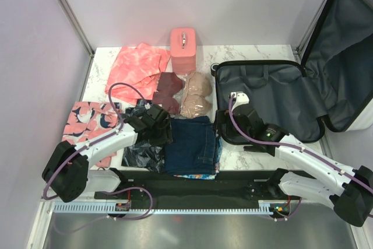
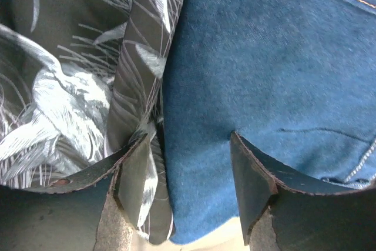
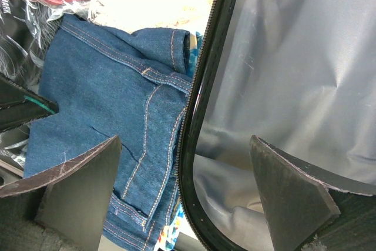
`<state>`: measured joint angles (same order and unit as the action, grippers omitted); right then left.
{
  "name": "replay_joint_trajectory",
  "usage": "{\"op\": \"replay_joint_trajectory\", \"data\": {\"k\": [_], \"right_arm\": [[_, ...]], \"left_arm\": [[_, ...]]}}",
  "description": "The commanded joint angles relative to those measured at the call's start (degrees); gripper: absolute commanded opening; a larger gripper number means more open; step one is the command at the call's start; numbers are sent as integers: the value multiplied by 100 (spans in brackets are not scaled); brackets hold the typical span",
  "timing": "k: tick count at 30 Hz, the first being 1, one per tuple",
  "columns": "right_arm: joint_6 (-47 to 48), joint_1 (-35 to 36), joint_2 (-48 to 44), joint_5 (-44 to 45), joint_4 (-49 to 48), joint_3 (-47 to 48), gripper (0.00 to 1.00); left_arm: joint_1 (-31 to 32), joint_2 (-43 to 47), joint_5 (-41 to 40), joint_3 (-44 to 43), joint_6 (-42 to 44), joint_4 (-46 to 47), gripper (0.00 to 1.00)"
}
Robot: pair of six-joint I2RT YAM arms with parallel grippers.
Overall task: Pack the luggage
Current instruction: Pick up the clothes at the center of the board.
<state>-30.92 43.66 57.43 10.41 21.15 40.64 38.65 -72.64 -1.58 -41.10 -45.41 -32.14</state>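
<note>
From the top camera I have the luggage [image 1: 274, 97] lying open at about 3 o'clock on the marble worktop [image 1: 250, 53]; its lid stands raised at 2 o'clock against the side wall, and the grey lining of the lower half faces up with nothing in it that I can see.

The folded jeans [image 1: 189, 144] lie at 6 o'clock, just beside the near-left corner of the luggage; a dark bird-print garment [image 1: 143, 154] is bunched against them on the 9 o'clock side.

My left jaws stand apart, tips down over the seam where those two meet; on the left wrist camera the edge of the jeans [image 2: 264, 74] runs between the fingers, and a fold of the dark bird-print garment [image 2: 70, 86] lies against the inner face of the left finger [image 2: 132, 174]; I see no clamp on either.

My right jaws are spread wide, straddling the zippered rim [image 3: 197, 116] of the luggage; one finger hangs over the jeans [image 3: 100, 104], the other over the lining [image 3: 294, 69]; they hold nothing.

Further back, a small pink case [image 1: 183, 48] sits at 12 o'clock, a coral cloth [image 1: 137, 68] at 11, a maroon garment [image 1: 168, 88] and a beige bra [image 1: 196, 94] side by side near the centre, and a pink-and-navy garment [image 1: 87, 118] at 9.
</note>
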Motion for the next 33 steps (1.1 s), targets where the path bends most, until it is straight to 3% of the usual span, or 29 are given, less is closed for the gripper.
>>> {"op": "replay_joint_trajectory", "data": {"k": [1, 7, 9, 10, 12, 13, 16, 25, 33], "right_arm": [[138, 29, -91, 4, 12, 163, 98], [182, 29, -135, 31, 74, 190, 98], [174, 29, -179, 48, 83, 190, 98], [165, 29, -197, 66, 100, 190, 98], [139, 29, -250, 101, 109, 146, 98], [130, 20, -267, 118, 118, 128, 98], [103, 29, -285, 136, 127, 84, 98], [95, 29, -241, -3, 215, 111, 98], [95, 29, -355, -295, 188, 224, 98]], "left_arm": [[19, -250, -219, -3, -205, 428, 65], [19, -549, -62, 41, -153, 892, 64], [19, -479, 18, 119, -153, 929, 53], [19, -357, 18, 137, -161, 946, 42], [19, -181, 44, 199, -153, 955, 34], [19, -93, 53, 216, -153, 947, 20], [19, 302, 140, 261, -196, 982, 2], [28, 1077, 395, -134, -469, 789, 2], [28, 1305, 791, -1197, -101, 410, 2]]}}
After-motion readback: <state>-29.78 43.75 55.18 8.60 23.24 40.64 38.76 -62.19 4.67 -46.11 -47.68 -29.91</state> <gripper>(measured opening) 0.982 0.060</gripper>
